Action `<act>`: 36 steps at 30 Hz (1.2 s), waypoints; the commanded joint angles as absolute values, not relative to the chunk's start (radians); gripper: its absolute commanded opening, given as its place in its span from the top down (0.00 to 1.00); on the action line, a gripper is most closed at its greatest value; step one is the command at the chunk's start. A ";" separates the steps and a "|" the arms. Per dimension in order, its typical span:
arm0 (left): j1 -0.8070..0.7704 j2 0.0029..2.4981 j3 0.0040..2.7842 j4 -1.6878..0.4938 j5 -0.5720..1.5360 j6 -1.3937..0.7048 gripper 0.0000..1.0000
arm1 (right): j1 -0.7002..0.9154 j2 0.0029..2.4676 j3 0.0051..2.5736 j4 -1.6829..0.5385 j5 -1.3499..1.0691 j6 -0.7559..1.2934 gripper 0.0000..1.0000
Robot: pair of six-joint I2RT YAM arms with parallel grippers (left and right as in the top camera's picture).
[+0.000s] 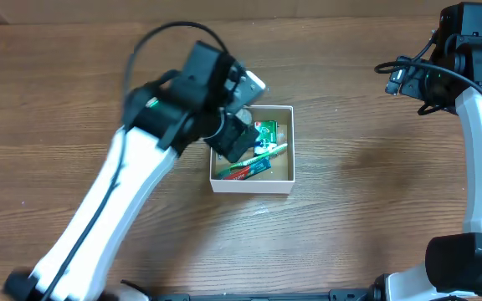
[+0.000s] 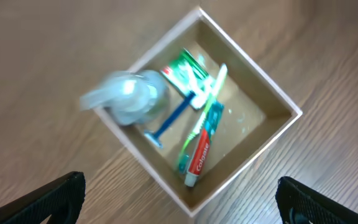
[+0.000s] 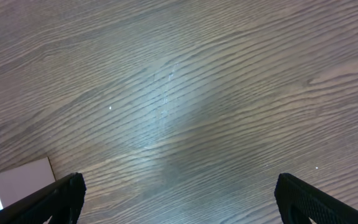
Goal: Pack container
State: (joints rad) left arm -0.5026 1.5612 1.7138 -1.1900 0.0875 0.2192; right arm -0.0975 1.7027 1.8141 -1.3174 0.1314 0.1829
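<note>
Looking down through the left wrist camera, I see the left gripper [image 2: 179, 202] hanging above the container [image 1: 253, 186], its fingers [image 2: 55, 199] spread wide and holding nothing. The container sits flat on the table [image 1: 366, 209], near the middle, with the left arm reaching over its left side in the overhead view.

Contents visible inside the container:
- A Colgate toothpaste tube [image 2: 199, 157] lies on the brown floor.
- A green toothbrush [image 2: 205, 112] lies alongside the tube and partly over it.
- A blue razor [image 2: 176, 115] lies beside the toothbrush, its handle crossing toward a green packet [image 2: 184, 70].
- The packet lies toward one corner, under the toothbrush head.
- A pale blue blurred object [image 2: 128, 96] shows at the wall next to the razor. I cannot tell what it is, or whether it rests inside or on the rim.

The right gripper [image 3: 179, 202] is at the far right of the table, well apart from the container. Its fingers are spread and empty, over bare wood. A white flat object [image 3: 18, 180] shows at the edge of the right wrist view; I cannot identify it.
</note>
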 commanded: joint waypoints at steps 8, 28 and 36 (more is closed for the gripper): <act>-0.504 1.201 1.746 -1.417 -0.041 0.064 0.00 | -0.102 1.683 1.837 -1.312 0.138 0.182 0.00; -0.502 0.974 1.684 -1.689 0.168 -0.080 0.00 | -0.102 1.683 1.837 -1.312 0.138 0.182 0.00; -0.314 0.724 1.415 -1.467 0.143 -0.017 0.00 | -0.102 1.683 1.837 -1.312 0.138 0.182 0.00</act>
State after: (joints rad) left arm -0.3981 0.8394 1.5219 -1.5784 0.1459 -0.0528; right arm -0.0975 1.7027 1.8141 -1.3178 0.1314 0.1825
